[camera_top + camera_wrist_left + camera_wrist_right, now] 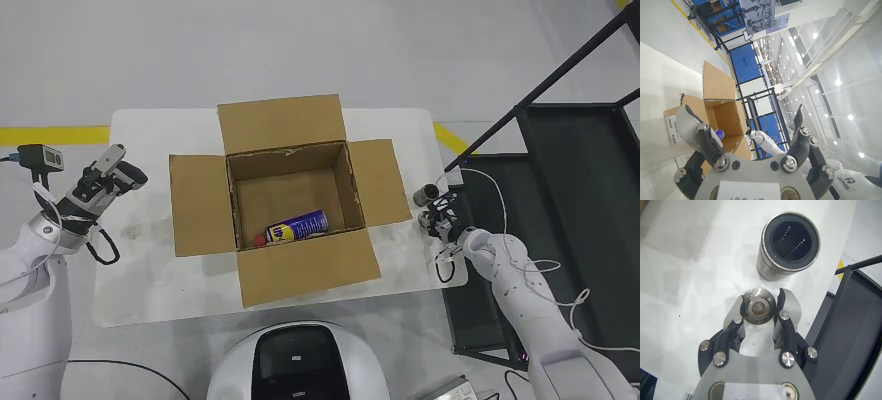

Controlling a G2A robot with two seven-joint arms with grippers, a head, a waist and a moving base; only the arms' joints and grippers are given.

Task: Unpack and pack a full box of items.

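Box (pixel 283 128) open, flaps folded out, mid worktop (pixel 150 290); spray can (pixel 296 229) lying inside by wall nearest me. My right jaws closing on small metal flange (pixel 759 308) near worktop's right edge, just beside metal cylinder (pixel 789 247). My left jaws spread wide, holding nothing, at worktop's left edge, well apart from box.

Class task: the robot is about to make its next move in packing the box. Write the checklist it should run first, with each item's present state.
1. Right gripper shut on flange: not yet.
2. Flange lifted off table: cannot tell.
3. Metal cylinder outside the grip: ok.
4. Box flaps open: ok.
5. Room in box beside spray can: ok.
6. Left gripper open, away from box: ok.
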